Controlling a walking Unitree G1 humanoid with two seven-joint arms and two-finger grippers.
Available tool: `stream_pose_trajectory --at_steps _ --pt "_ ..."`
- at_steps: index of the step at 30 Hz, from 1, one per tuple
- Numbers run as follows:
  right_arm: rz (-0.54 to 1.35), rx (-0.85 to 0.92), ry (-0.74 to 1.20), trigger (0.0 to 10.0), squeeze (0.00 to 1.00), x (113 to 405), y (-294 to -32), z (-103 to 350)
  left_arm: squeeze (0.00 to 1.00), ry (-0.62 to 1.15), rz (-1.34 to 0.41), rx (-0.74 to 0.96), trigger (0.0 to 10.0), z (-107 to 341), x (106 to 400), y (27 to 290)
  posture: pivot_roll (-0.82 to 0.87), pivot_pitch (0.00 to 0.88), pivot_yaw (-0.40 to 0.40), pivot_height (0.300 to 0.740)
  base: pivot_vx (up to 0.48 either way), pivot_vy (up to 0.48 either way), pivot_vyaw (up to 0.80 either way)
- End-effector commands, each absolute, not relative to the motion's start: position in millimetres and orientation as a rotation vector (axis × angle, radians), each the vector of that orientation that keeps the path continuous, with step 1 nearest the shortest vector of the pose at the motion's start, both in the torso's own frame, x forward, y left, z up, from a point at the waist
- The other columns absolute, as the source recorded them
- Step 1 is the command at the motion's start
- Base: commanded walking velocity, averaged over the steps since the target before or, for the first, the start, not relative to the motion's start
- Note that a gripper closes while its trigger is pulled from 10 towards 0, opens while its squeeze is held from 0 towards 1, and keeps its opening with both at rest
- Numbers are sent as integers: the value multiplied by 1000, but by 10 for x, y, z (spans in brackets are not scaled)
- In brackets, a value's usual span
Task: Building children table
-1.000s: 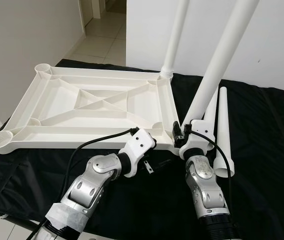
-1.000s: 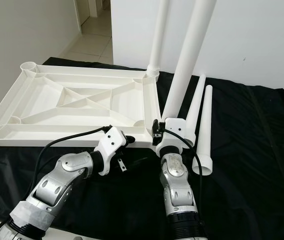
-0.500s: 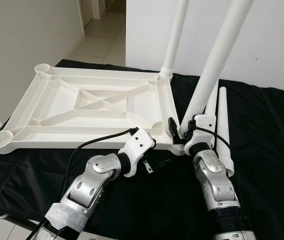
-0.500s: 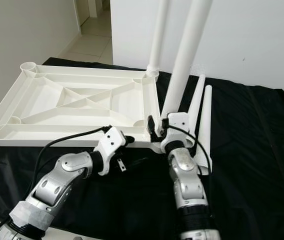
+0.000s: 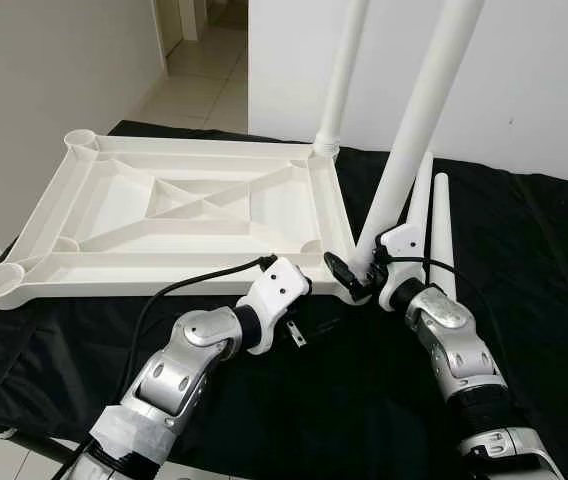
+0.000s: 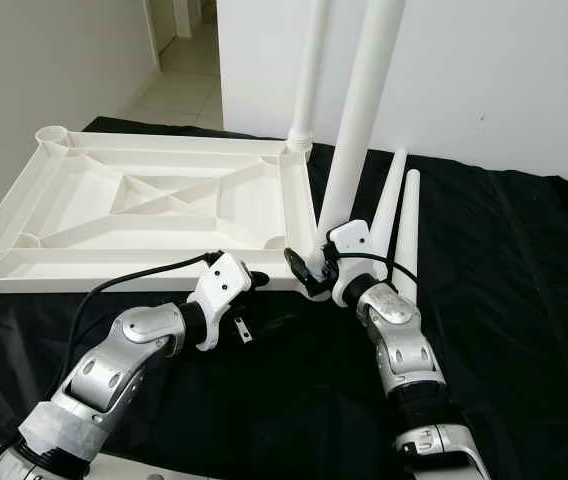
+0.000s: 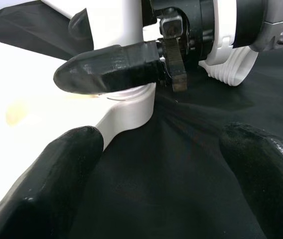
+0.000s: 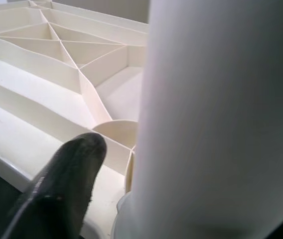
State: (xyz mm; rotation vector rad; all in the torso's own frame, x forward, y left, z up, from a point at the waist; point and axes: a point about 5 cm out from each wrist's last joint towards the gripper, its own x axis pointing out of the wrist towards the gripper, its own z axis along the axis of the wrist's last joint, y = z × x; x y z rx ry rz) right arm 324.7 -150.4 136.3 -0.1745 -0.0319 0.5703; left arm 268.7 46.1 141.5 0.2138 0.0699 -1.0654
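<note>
Low on the near leg (image 5: 419, 130), the right gripper (image 5: 356, 274) has its fingers open around the white tube just above the corner socket of the tabletop (image 5: 179, 205), which I take to be the way to steady or turn the leg into its seat. The leg leans slightly toward the wall rather than standing straight, so it may not be fully home yet.

The left gripper (image 7: 159, 179) hovers over the black cloth (image 5: 524, 260) just in front of that same corner, fingers spread apart and holding nothing; from its wrist view the right gripper's black finger (image 7: 109, 69) lies across the corner's rounded edge. It looks placed there to brace the tabletop should it slide, though it is not touching the plastic as far as I can see.

The tabletop lies upside down, ribs showing, which puts the sockets upward for the legs. A second leg (image 5: 342, 75) already stands upright in the far corner on the robot's right. Two loose legs (image 5: 434, 225) lie side by side on the cloth just beyond the right arm, and the two sockets on the left are empty.
</note>
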Motion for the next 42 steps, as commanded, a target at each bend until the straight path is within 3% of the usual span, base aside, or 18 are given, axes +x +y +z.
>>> stream_pose_trajectory --at_steps 1,2,14,15,26,36,42 --pt "605 -188 -26 4196 0 3264 -1487 1355 0 61 -1059 218 10000 1434 2696 457 -24 0 -30 740 0 0 0" --pt "624 -179 -28 0 0 3262 -1491 1356 0 61 -1058 218 10000 1435 2697 458 -24 0 -30 740 0 0 0" --pt "632 -155 -9 0 0 3229 -1569 1281 0 68 -1059 227 10000 1431 2701 494 -42 30 -16 740 0 0 0" --pt "611 -150 -8 10000 0 3233 -1585 1283 0 69 -1061 227 10000 1429 2697 493 -44 34 -18 740 0 0 0" --pt "422 -96 -50 10000 0 3221 -1559 1357 0 69 -1060 223 10000 1426 2693 491 -41 38 -25 740 0 0 0" --pt "75 54 -75 10000 0 3008 -1323 1363 0 76 -1052 220 10000 1418 2683 514 -31 30 -28 740 0 0 0" --pt "-10 79 -77 10000 0 2931 -1209 1368 0 76 -1055 223 10000 1422 2684 519 -31 27 -21 740 0 0 0"
